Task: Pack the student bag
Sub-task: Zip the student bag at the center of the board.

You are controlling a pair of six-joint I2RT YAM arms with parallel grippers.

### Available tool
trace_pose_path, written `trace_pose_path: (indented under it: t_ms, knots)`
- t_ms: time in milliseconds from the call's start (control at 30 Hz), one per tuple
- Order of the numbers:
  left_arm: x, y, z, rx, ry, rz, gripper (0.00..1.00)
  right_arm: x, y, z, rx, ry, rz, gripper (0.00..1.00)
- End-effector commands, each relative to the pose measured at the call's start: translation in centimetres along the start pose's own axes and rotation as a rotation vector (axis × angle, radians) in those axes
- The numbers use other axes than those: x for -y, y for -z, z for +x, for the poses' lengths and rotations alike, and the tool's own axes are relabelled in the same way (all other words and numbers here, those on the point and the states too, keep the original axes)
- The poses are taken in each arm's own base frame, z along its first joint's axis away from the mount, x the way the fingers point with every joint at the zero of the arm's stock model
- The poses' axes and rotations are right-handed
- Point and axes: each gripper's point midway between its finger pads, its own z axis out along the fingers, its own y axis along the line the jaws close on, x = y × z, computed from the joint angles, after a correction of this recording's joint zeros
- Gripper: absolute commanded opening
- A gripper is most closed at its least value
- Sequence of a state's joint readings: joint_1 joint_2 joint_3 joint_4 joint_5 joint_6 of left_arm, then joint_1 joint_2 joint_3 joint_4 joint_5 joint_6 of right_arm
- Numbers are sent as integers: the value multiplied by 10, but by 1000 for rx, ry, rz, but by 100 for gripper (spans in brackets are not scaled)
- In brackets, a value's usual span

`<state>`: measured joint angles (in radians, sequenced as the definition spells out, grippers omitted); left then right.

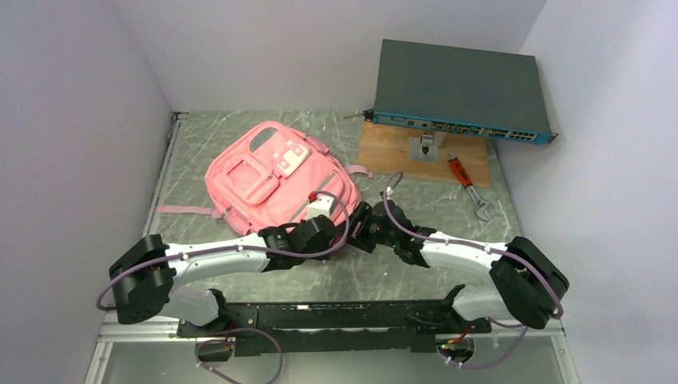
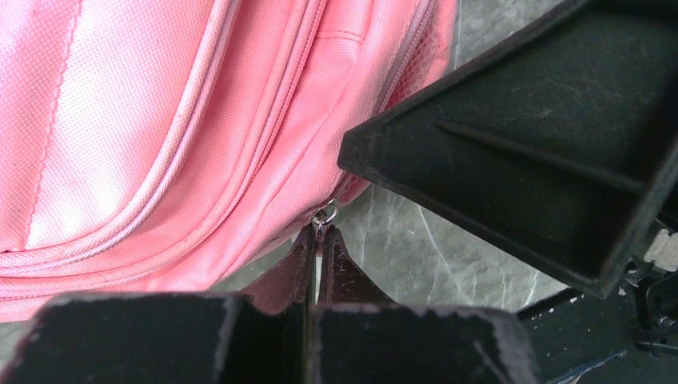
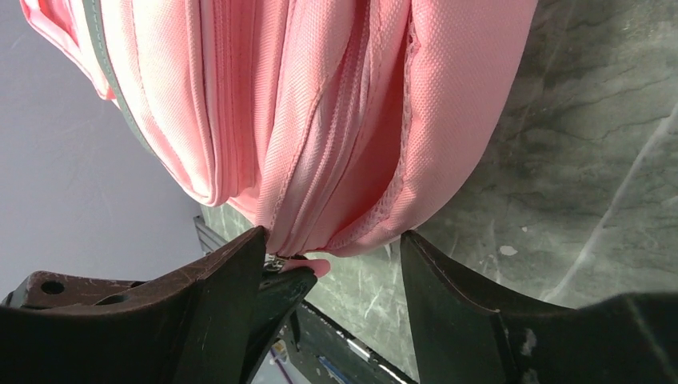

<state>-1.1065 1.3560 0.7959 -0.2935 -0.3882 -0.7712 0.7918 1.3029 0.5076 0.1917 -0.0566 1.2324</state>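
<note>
The student bag (image 1: 276, 176), a pink backpack, lies flat on the marble table with its front pockets facing up. Both grippers meet at its near right corner. My left gripper (image 2: 321, 232) is shut on the zipper pull (image 2: 325, 214) at the bag's edge, its two tips pressed together just under the small metal ring. My right gripper (image 3: 332, 250) stands open beside it, its fingers straddling the bag's lower edge (image 3: 360, 232) without pinching it. In the right wrist view the left fingertip and the pink pull tab (image 3: 310, 264) sit against the right gripper's left finger (image 3: 232, 272).
A dark network switch (image 1: 460, 88) stands at the back right, partly over a wooden board (image 1: 392, 152). A red-handled wrench (image 1: 468, 182) lies at the board's right end. A pink strap (image 1: 184, 210) trails left of the bag. White walls enclose the table.
</note>
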Motion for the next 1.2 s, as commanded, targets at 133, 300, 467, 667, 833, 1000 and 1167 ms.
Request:
trace_pose_path:
  t_ms: [133,300,467,667,833,1000,1167]
  knots:
    - [21,19,-18,31,-42,132,0,-39,-6,-16,51,-19,-55,67]
    - [23,22,-19,30,-72,148,0,-35,-18,-16,72,-15,-16,68]
    - [21,27,-23,45,-121,151,0,-17,-25,-17,104,-40,38,61]
    - [5,27,-10,35,-138,126,0,-20,-22,-28,146,-22,49,19]
    - [-24,21,8,0,-99,1,0,-29,-8,-40,190,-56,23,0]
    - [-64,26,24,-35,-51,-178,0,-31,12,-54,223,-152,-39,0]
    - [-108,46,32,-15,24,-360,0,-30,30,-71,268,-194,-83,0]
